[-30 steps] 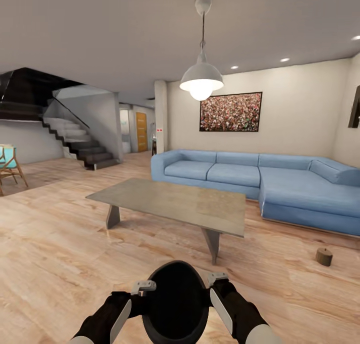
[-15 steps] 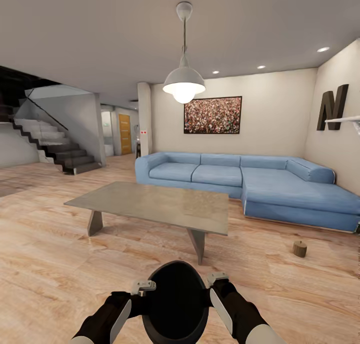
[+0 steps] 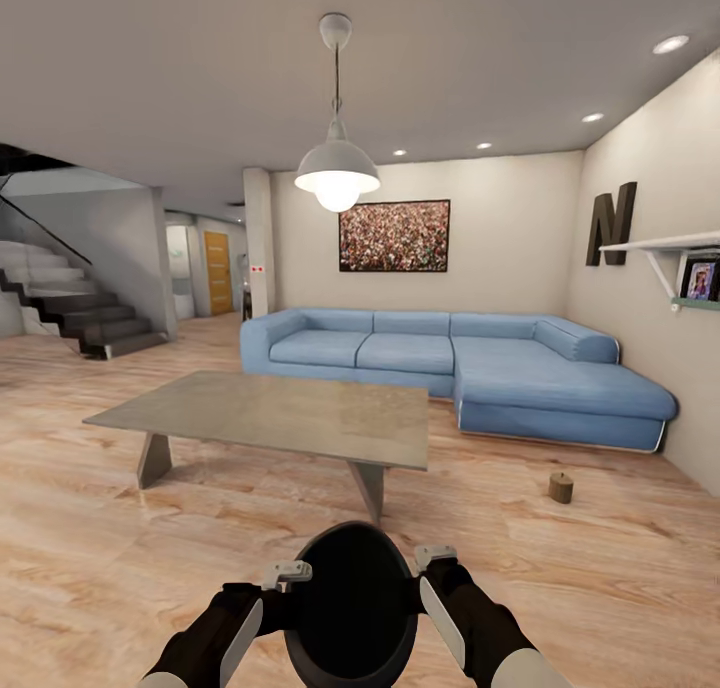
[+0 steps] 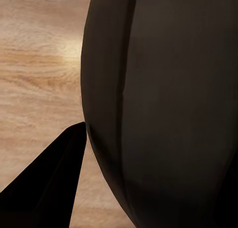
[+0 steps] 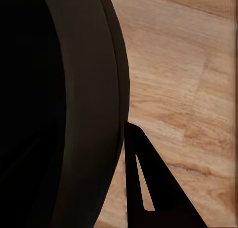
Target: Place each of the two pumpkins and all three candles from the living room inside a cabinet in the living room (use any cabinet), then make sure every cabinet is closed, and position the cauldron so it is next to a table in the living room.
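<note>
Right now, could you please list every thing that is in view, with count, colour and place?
cauldron: 1, black, held between both grippers, low in the head view, above the floor
coffee table: 1, grey, on the floor ahead of the cauldron
sofa: 1, blue, corner shape, against the far wall
small stump-like object: 1, brown, on the floor in front of the sofa's right end
pendant lamp: 1, white, lit, hanging over the table
picture: 1, reddish, on the wall above the sofa
letter N: 1, dark, right wall
shelf: 1, white, right wall
stairs: 1 flight, dark, far left
door: 1, orange, far back
left gripper: 1, at the cauldron's left side
right gripper: 1, at its right side
</note>
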{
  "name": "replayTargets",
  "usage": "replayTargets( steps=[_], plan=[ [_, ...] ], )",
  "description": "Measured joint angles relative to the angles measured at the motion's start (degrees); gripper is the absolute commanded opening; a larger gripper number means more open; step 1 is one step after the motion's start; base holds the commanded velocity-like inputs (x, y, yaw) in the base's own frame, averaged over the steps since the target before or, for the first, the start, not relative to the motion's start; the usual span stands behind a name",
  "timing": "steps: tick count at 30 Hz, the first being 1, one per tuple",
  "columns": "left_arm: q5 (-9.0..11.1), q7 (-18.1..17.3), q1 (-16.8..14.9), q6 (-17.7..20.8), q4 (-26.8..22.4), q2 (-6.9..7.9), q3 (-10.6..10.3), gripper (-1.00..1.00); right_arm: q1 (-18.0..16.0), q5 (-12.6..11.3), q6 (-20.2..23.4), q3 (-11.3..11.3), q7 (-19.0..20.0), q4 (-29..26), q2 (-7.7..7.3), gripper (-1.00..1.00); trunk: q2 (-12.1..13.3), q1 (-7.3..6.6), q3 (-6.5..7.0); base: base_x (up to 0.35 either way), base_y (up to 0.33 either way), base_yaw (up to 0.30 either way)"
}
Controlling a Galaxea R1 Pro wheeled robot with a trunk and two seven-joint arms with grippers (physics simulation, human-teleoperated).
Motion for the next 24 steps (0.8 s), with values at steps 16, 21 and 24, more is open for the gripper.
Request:
replayTargets(
  steps=[16, 21, 24],
  plan=[
    [0.09, 0.04, 0.01, 0.03, -0.02, 0.01, -0.03, -1.00, -0.01, 0.01, -0.01, 0.04, 0.01, 0.02, 0.00, -1.00, 0.00, -0.03, 0.11, 0.125, 0.052, -0.018],
    [0.09, 0.04, 0.01, 0.03, -0.02, 0.02, -0.03, -1.00, -0.01, 0.01, -0.01, 0.05, 0.01, 0.02, 0.00, -1.00, 0.00, -0.03, 0.11, 0.259, 0.106, 0.000],
    [0.11, 0.04, 0.01, 0.03, -0.02, 0.02, -0.03, -1.00, -0.01, 0.01, -0.01, 0.06, 0.01, 0.02, 0.00, -1.00, 0.00, -0.03, 0.11, 0.263, 0.107, 0.000]
  ],
)
